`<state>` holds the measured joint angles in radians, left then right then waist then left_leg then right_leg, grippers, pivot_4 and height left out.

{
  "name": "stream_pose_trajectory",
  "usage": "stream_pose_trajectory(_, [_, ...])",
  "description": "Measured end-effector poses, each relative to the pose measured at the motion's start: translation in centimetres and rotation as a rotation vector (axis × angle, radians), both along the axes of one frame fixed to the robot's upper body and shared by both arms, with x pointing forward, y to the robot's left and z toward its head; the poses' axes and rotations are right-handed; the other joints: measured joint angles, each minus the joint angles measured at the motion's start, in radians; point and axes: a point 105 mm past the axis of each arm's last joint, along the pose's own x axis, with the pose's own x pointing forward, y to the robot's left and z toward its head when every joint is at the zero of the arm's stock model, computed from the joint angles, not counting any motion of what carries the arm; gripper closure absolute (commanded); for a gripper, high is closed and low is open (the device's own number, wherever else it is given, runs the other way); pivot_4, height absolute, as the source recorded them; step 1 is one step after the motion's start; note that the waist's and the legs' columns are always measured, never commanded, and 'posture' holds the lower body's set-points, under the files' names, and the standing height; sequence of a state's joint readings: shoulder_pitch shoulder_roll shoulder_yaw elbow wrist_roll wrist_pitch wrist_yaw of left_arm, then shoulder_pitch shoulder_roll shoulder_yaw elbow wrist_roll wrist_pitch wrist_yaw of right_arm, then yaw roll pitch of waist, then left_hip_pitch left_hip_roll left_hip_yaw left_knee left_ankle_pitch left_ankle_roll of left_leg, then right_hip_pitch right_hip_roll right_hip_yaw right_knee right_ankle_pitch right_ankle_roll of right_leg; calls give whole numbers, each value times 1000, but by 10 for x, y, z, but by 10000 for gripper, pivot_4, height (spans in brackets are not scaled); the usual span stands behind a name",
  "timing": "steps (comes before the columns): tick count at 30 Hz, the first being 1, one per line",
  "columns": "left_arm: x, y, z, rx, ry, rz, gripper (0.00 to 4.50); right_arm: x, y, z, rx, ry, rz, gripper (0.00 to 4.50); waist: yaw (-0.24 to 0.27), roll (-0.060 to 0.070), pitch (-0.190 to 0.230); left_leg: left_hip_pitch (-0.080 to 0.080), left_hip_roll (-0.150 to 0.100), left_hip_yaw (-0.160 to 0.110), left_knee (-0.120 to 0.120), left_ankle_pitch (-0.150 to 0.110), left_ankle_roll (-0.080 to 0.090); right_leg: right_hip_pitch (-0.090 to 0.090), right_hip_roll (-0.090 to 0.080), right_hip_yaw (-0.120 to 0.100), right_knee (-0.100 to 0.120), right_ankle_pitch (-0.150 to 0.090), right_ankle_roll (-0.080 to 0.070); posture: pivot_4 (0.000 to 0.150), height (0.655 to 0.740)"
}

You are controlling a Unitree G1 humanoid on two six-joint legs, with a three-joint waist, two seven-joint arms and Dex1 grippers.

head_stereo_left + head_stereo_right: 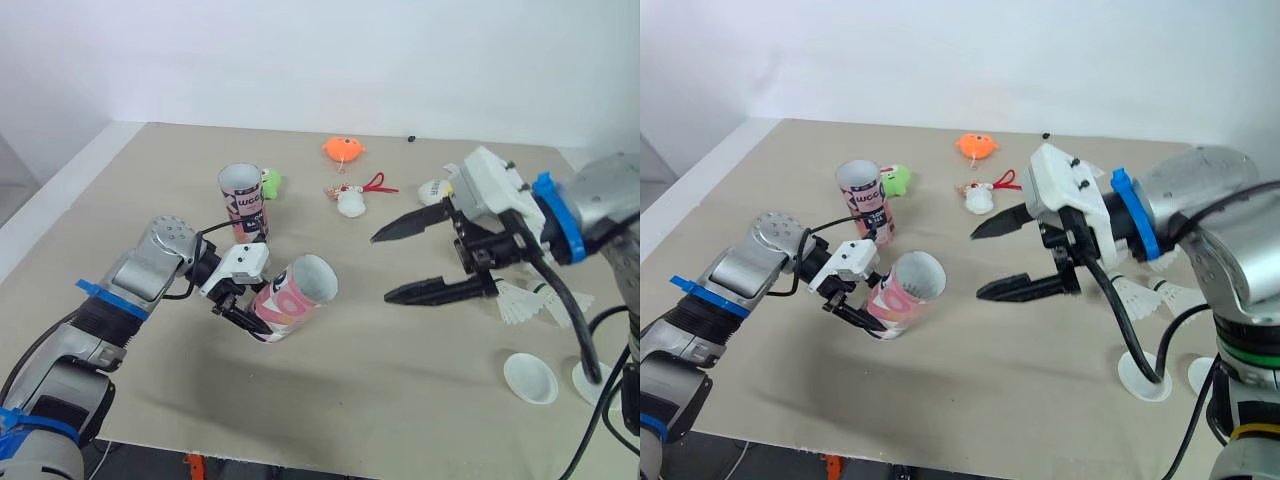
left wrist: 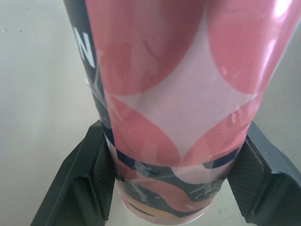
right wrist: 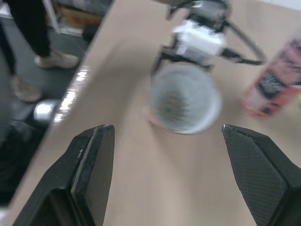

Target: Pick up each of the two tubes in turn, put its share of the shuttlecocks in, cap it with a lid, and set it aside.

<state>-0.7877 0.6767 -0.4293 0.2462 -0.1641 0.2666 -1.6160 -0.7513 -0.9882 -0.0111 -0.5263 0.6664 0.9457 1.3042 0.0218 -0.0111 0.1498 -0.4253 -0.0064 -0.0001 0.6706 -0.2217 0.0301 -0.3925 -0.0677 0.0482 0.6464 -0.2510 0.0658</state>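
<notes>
A pink patterned tube [image 1: 295,297] hangs tilted above the table, its open mouth [image 3: 186,99] turned toward my right gripper. My left gripper [image 1: 245,300] is shut on the tube's lower end, one finger [image 2: 80,183] on each side. The second tube [image 1: 243,200] stands upright behind it, open at the top. To the right of the held tube's mouth, my right gripper [image 1: 380,268] hovers open with nothing between its fingers. White shuttlecocks [image 1: 525,300] lie on the table under my right arm. Two white lids [image 1: 530,378] lie near the front right edge.
An orange toy [image 1: 343,149], a green toy [image 1: 270,182] and a white charm with a red cord [image 1: 352,198] lie toward the back of the beige table [image 1: 400,400]. A person's legs [image 3: 28,61] stand on the floor beyond the table edge.
</notes>
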Motion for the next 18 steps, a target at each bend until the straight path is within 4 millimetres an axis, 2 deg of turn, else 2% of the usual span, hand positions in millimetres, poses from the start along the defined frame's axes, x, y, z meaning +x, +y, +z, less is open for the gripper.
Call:
stream_pose_trajectory(3, [0,-2,1,2,-6,-9,16722,7,-19,-3,38,8,-163,5801,4,0,0,-1,-1,3,0,1,2,1,-6,-2,-2,0,1,1500,7400])
stream_pose_trajectory(6, [-3,-2,0,-18,1,-14,16722,5,-65,-41,16,119,-481,5801,14,-4,-2,-6,-1,4,0,-2,2,2,-11,-5,-3,-1,4,1500,7400])
stream_pose_trajectory(7, [-4,-2,1,-17,-3,-19,16722,2,-71,-47,10,132,-525,5801,13,-3,-3,-8,-2,3,-1,-2,2,1,-11,-5,-3,1,7,1500,7400])
stream_pose_trajectory(11, [-6,0,0,-28,3,-8,16722,-24,-103,-81,-20,199,-765,5801,14,2,-5,-12,-3,0,-1,-2,3,-2,-7,-7,-1,-1,9,1500,7400])
stream_pose_trajectory(12, [-6,1,-1,-26,2,0,16722,-34,-117,-92,-44,215,-855,5801,12,3,-6,-11,-3,1,-1,-2,3,-2,-6,-7,0,-1,9,1500,7400])
stream_pose_trajectory(18, [-2,0,-3,-20,3,10,16722,-49,-136,-108,-35,229,-954,5801,6,1,-5,-2,-2,2,0,-1,3,7,-5,-6,-1,-10,11,1500,7400])
